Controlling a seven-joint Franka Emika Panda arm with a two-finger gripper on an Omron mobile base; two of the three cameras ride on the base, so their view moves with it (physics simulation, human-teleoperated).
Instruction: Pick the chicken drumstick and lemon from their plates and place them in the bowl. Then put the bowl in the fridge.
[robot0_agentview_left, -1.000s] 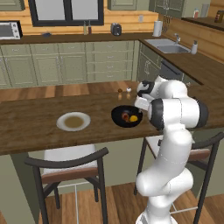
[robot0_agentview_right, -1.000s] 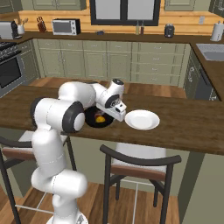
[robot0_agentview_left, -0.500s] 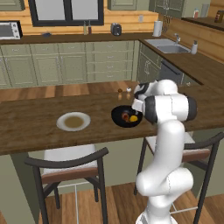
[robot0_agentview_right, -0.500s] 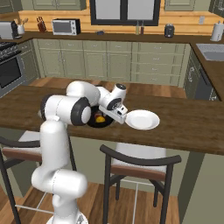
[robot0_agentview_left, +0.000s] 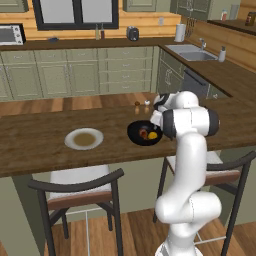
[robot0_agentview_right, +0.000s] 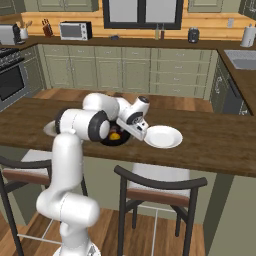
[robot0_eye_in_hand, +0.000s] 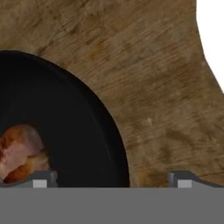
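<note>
The glossy black bowl stands on the wooden counter with the reddish-brown chicken drumstick and the yellow lemon inside it. My gripper is open and low over the bowl's right rim, one fingertip inside by the drumstick, the other over bare wood. It holds nothing. In the right base view the gripper sits between the bowl with the lemon and an off-white plate. A second plate lies left of the bowl. The fridge is out of view.
Two bar stools stand against the counter's near edge. Small shakers sit on the counter behind the bowl. Cabinets, a sink and a microwave line the far walls.
The arm's elbow has swung and the hand has turned and settled lower at the bowl's rim. The jaws stay open. Bowl, food and plates have not moved.
</note>
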